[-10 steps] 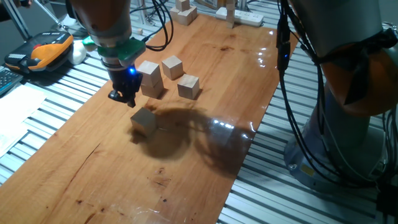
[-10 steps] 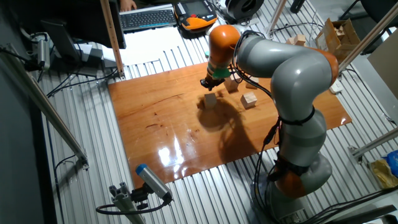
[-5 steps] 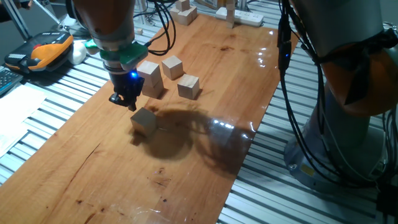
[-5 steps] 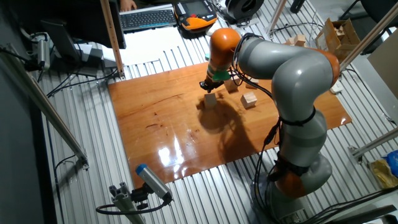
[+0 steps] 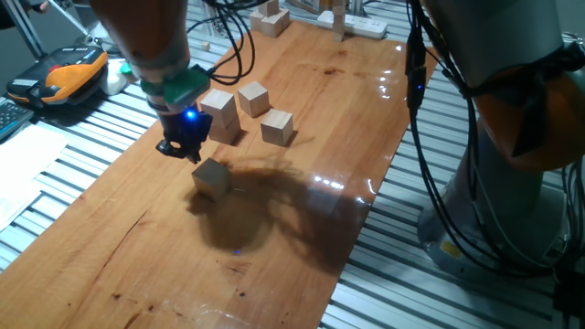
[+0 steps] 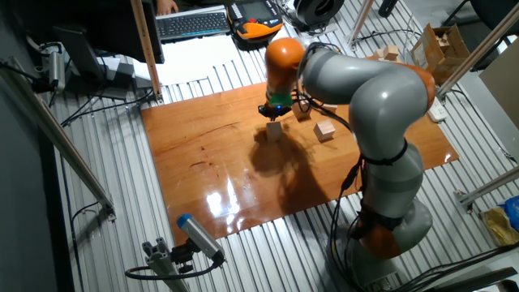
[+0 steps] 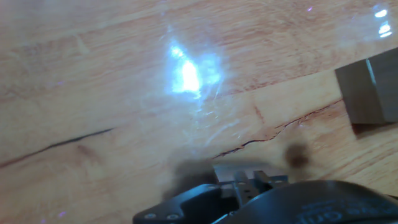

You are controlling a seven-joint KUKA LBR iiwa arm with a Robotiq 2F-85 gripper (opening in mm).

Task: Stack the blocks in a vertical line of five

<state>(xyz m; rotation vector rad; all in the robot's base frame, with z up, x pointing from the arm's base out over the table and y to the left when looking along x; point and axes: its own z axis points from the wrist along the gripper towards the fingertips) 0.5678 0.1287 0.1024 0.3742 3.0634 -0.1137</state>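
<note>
Several blocks (image 5: 211, 175) sit on a glossy wooden table (image 5: 302, 238).

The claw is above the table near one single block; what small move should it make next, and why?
Probably shift the claw sideways until it is centred over the lone block, then descend. It hangs beside that block and seems to hold nothing. In the hand view the block sits at the right edge, not between the fingers. Only two blocks look stacked yet.

Glossy wood board (image 5: 302, 219) on slatted metal bench (image 6: 105, 203), light glare near board's right edge. Keyboard (image 6: 193, 23), orange-black pendant (image 5: 69, 73) and papers (image 5: 23, 174) off board's left edge. Power strip (image 5: 355, 24) at far end. Cables (image 6: 85, 113) across bench.
</note>
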